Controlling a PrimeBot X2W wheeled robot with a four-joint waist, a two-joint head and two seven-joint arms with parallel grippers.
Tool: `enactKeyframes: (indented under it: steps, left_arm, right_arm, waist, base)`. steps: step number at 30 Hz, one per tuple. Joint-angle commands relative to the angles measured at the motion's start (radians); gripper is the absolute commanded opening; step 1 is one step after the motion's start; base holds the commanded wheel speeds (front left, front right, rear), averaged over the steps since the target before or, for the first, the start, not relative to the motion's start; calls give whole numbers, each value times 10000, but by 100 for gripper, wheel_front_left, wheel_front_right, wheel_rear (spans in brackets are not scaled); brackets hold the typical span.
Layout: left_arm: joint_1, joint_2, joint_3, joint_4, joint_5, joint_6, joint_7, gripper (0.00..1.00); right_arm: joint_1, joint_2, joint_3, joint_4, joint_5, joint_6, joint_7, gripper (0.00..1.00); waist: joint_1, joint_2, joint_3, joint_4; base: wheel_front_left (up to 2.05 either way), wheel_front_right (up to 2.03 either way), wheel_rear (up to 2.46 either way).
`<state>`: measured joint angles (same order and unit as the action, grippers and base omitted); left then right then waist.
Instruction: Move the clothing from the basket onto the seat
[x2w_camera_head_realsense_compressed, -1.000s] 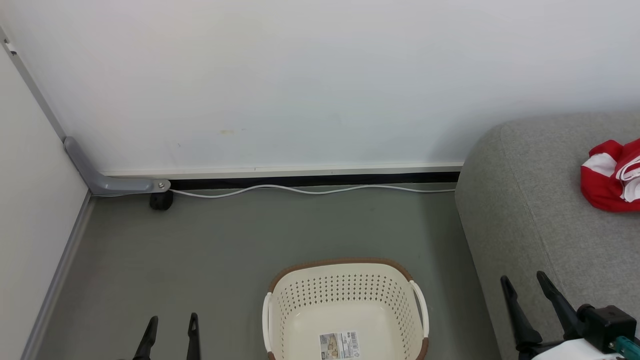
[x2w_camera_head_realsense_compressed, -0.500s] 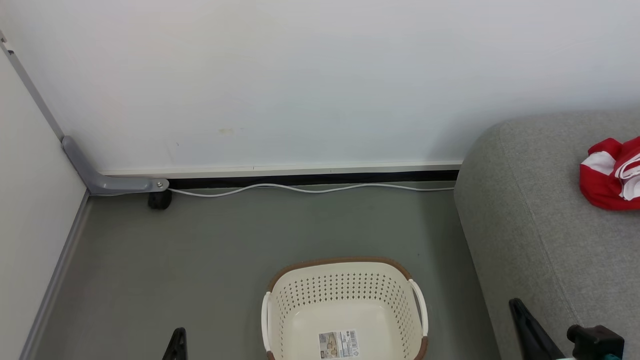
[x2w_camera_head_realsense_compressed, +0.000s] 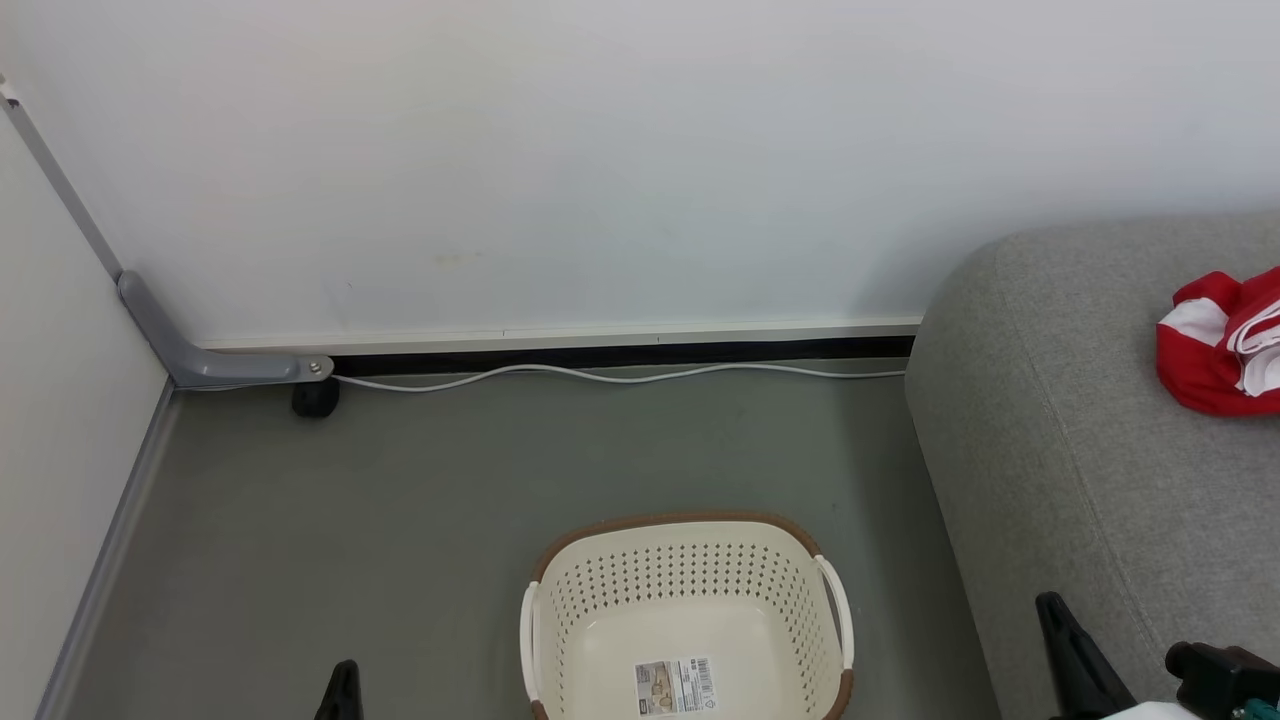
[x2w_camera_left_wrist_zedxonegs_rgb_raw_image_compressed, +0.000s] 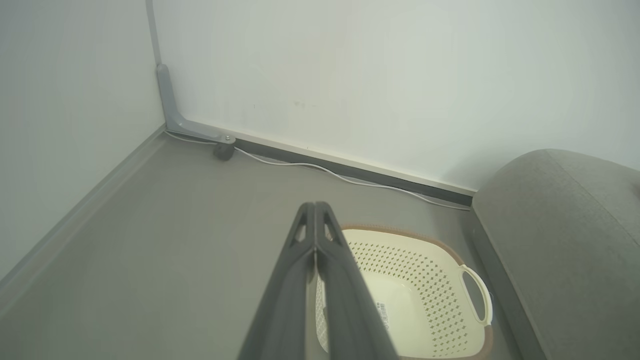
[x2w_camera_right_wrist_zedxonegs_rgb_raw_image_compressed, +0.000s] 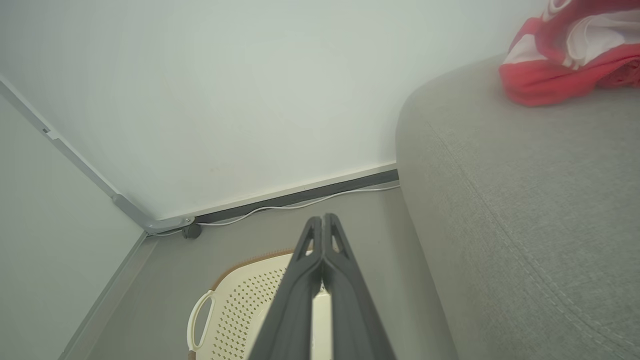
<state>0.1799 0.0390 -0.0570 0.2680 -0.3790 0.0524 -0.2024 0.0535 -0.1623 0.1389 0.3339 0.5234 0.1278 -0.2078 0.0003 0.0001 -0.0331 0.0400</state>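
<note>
Clothing (x2w_camera_head_realsense_compressed: 1218, 345) lay in a crumpled heap on top of the seat (x2w_camera_head_realsense_compressed: 1070, 470), well back from the seat's rounded end, and the right side of the head view cut it off. It was soft red fabric with white panels and thin white stripes, folded over itself, so that I could not tell how many pieces it was. In the right wrist view the same heap sat on the far part of the seat cushion, red below and white above.

The seat was a light grey upholstered sofa with a stitched seam running along its surface. The laundry basket (x2w_camera_head_realsense_compressed: 680, 575) stood on the grey floor (x2w_camera_head_realsense_compressed: 430, 520), just beside the seat's end and well apart from the wall (x2w_camera_head_realsense_compressed: 600, 150). It was cream plastic with rows of small holes in its walls, a brown woven-look rim and a white handle on each side. On its bare cream bottom lay a paper label (x2w_camera_head_realsense_compressed: 677, 687) with a barcode.

A white cable (x2w_camera_head_realsense_compressed: 600, 377) ran along the floor at the foot of the wall.

The left gripper (x2w_camera_left_wrist_zedxonegs_rgb_raw_image_compressed: 315, 206) hung above the floor beside the basket, its two dark fingers pressed together and holding nothing. The right gripper (x2w_camera_right_wrist_zedxonegs_rgb_raw_image_compressed: 322, 218) was over the seat's near edge, its jaws also closed on nothing.
</note>
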Motion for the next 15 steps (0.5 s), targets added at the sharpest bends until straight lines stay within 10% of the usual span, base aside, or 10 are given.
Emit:
enactKeyframes:
  steps: [1,15]
  left_arm:
    - [-423,45,152,-231,-323,-119,43,0]
    - [-725,53,342,-231,-1798,-330,425,0]
  right_arm:
    - [-399,-90,-101,-291,309,4,65,0]
    - [-549,51,-391,-364,1615,7,445,0]
  waist:
    - [-2,-1,5,-6]
    - [-2,-1,49,-54]
  base:
    - [0,0,0]
    - [0,0,0]
